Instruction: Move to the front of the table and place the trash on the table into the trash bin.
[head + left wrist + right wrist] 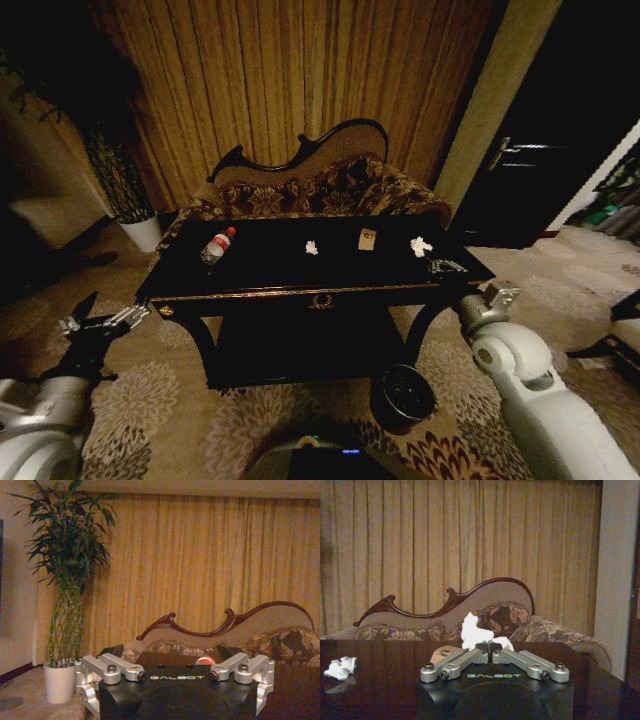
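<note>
Trash bin (pixel 402 397): nearest the camera — a small round dark bin on the patterned carpet, just in front of the table's front right leg, with bare carpet around it.
Table (pixel 280 293): low, black and glossy with a gold-trimmed front edge and a gold ornament at its centre; a lower shelf sits under the top.
Room around the table: carpet lies open off its left end and along its front; a curved-back sofa (pixel 320 185) stands close behind it.
Bottle (pixel 216 246): clear with a red cap, lying on its side near the table's left end.
Small paper wad (pixel 311 247): white, crumpled, about mid-table.
Tan packet (pixel 367 238): just right of the small wad.
Large paper wad (pixel 420 245): white, crumpled — near the table's right end, held between the right fingertips.
Right gripper (pixel 446 267): over the table's front right corner, fingers closed on the large paper wad.
Left gripper (pixel 100 322): off the table's front left corner over the carpet, fingers spread wide, empty.
Potted plant (pixel 128 190): in a white pot beyond the table's left end.
</note>
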Controlling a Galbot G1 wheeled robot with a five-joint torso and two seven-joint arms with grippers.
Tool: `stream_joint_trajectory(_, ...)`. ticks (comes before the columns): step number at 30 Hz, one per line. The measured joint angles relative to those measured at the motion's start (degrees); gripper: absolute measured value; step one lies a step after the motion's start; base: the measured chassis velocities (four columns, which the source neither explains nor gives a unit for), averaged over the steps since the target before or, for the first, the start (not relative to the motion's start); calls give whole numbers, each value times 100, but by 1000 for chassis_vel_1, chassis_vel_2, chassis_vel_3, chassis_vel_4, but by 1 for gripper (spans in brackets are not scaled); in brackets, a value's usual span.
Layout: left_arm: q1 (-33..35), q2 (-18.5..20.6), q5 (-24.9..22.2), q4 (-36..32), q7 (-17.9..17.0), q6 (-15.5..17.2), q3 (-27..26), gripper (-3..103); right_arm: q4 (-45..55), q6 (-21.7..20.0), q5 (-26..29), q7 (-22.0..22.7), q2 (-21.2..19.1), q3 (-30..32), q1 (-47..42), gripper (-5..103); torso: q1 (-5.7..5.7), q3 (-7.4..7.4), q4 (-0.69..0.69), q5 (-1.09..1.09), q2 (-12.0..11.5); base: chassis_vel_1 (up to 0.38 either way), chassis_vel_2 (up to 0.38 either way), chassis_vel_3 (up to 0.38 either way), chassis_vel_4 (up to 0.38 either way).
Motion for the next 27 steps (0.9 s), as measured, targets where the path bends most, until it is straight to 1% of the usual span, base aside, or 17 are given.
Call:
stream_joint_trajectory(1,-9,39,-34,-5,-42,94,-47,100,20,21,-16,-5,10,10,-41,0,0,0,0,0,-1,0,0,0,0)
stream_joint_trajectory(7,-33,159,-150,-7,-55,180,-220,100,41,41,-47,-8,51,11,-99,0,0,0,1,1,0,15,-14,-20,16)
stream_joint_trajectory(9,-36,170,-169,-7,-55,186,-244,100,42,49,-56,-9,65,9,-117,0,0,0,-1,0,0,45,-45,-56,43)
stream_joint_trajectory(16,2,99,-179,-7,-50,188,-239,100,37,122,-102,-23,93,8,-202,0,0,0,1,0,0,46,-48,-52,47)
stream_joint_trajectory(23,8,64,-174,-7,-30,183,-211,100,20,150,-123,-31,91,20,-241,0,0,0,0,0,0,54,-54,-39,60)
stream_joint_trajectory(27,21,54,-188,-7,62,167,-207,100,50,177,42,-156,85,20,-293,0,1,0,2,1,0,67,-69,-60,74)
